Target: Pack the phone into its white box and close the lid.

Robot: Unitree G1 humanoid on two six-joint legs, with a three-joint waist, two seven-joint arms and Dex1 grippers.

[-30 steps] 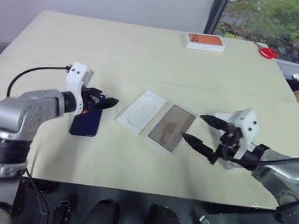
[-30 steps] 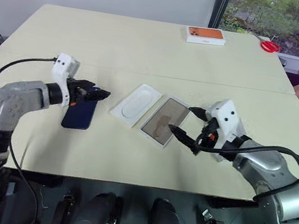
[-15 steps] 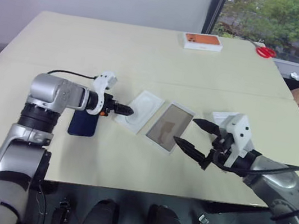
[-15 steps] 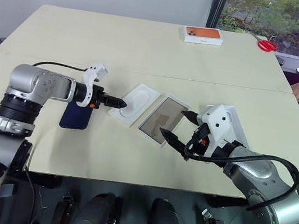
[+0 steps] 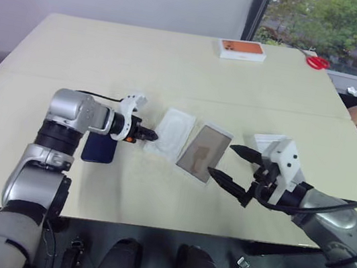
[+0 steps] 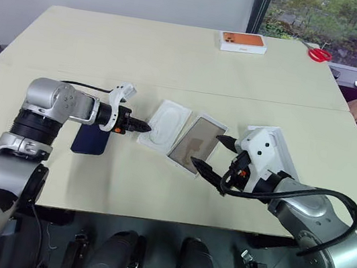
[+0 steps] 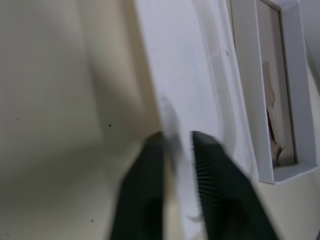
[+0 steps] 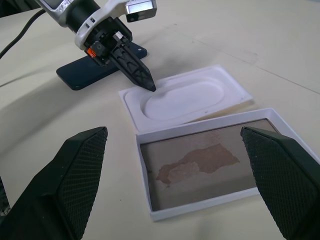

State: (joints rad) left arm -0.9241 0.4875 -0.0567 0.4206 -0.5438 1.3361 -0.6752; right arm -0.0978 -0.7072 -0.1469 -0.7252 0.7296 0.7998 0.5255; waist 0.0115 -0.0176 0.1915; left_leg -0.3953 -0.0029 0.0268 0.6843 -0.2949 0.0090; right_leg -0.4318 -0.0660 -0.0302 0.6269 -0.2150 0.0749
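1. Navy-blue, slim and glossy, the phone (image 6: 89, 138) is seen lying flat on the cream table (image 6: 177, 59), outside any box and just behind the left forearm; packing is judged not yet begun.
2. Beside it the small white rounded insert (image 5: 172, 133) is shown; its near edge is pinched between the clenched black fingers of the left gripper (image 7: 176, 141), a grasp made plain in the left wrist view.
3. Touching or nearly touching the insert on its other side is the white box (image 8: 212, 165), a shallow white cardboard tray with a glossy brownish-grey floor bearing a paler patch; it stands open and empty.
4. The right gripper (image 8: 175, 150) is held near the tray with its jaws spread wide and nothing between them.
5. A white rectangular piece, taken to be the lid (image 6: 278, 146), is partly hidden behind the right wrist; its printed face cannot be made out.
6. An orange-topped white box (image 5: 243, 50) and red scissors (image 5: 320, 62) lie at the far edge, well apart from the work.
7. Remaining, by this judgement: phone into tray, then lid on.
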